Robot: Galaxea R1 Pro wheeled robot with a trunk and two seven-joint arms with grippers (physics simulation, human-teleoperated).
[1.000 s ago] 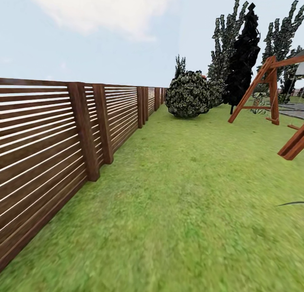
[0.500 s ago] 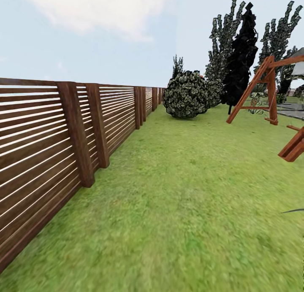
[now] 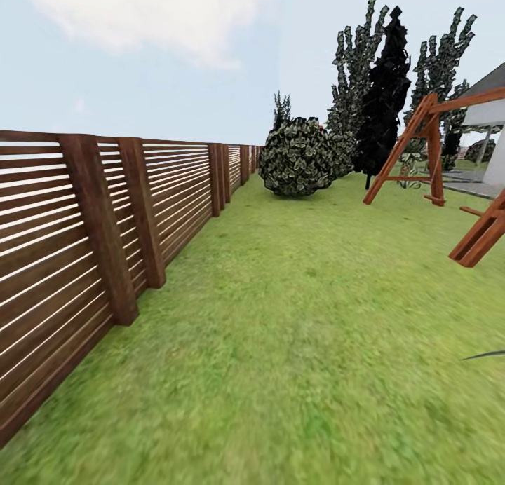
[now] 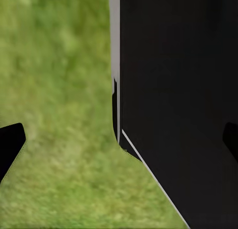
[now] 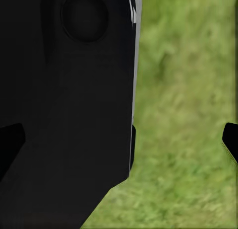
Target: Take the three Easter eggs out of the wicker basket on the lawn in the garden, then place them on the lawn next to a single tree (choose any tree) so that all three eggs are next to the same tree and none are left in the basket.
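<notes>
The lawn stretches ahead of me as mottled green grass. The Easter eggs, the wicker basket and the thick-trunked tree are out of view. In the left wrist view my left gripper hangs over grass beside the robot's black body, its dark fingertips far apart, open and holding nothing. In the right wrist view my right gripper is likewise open and empty, with fingertips spread wide over grass next to the black body.
A brown slatted fence runs along the left. At the far end stand a round dark-green bush and a near-black cypress. A wooden swing frame and a slanted beam stand at right, before a white house.
The whole head view has slid leftward: the camera has turned right while travelling. The fence posts sit further left and the white house has come into view at right.
</notes>
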